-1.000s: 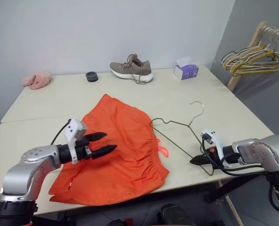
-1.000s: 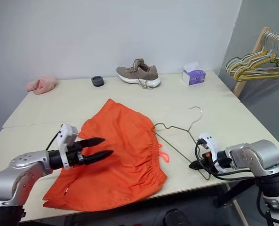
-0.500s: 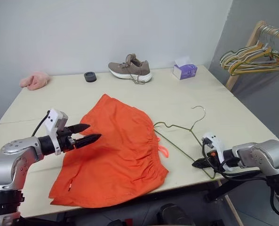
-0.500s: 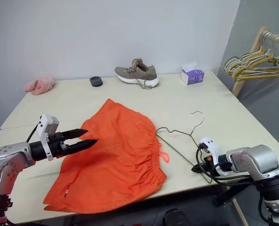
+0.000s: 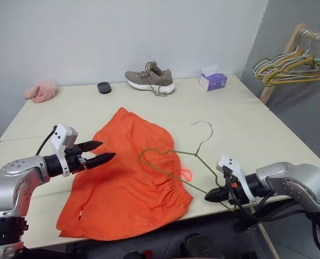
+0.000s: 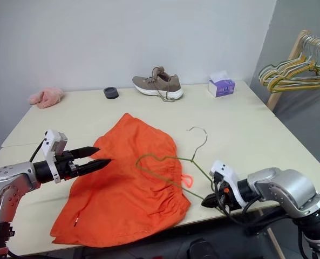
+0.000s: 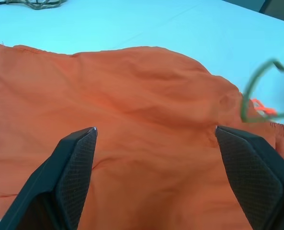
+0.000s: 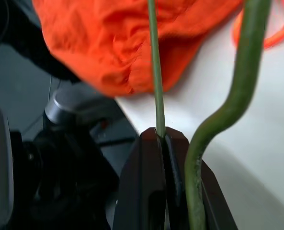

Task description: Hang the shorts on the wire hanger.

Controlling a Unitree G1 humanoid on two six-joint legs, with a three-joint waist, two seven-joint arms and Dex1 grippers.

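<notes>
The bright orange shorts (image 5: pixel 130 172) lie spread flat on the table, waistband toward the right with the neon drawstring (image 5: pixel 186 174) poking out. The thin olive wire hanger (image 5: pixel 173 157) is lifted and tilted, its far corner hovering over the waistband and its hook (image 5: pixel 203 129) pointing away. My right gripper (image 5: pixel 216 195) is shut on the hanger's near corner at the table's front edge; the right wrist view shows the wire (image 8: pixel 155 76) pinched between the fingers. My left gripper (image 5: pixel 97 153) stands open just above the shorts' left side, holding nothing.
A brown shoe (image 5: pixel 150 78), a small black disc (image 5: pixel 103 87), a purple tissue box (image 5: pixel 213 81) and a pink fluffy cloth (image 5: pixel 40 91) sit along the table's far edge. A wooden rack with bunched hangers (image 5: pixel 292 65) stands at the right.
My right gripper has raised and swung the wire hanger leftward, so its far corner now hangs over the shorts' waistband. The left gripper has pulled back to the shorts' left edge.
</notes>
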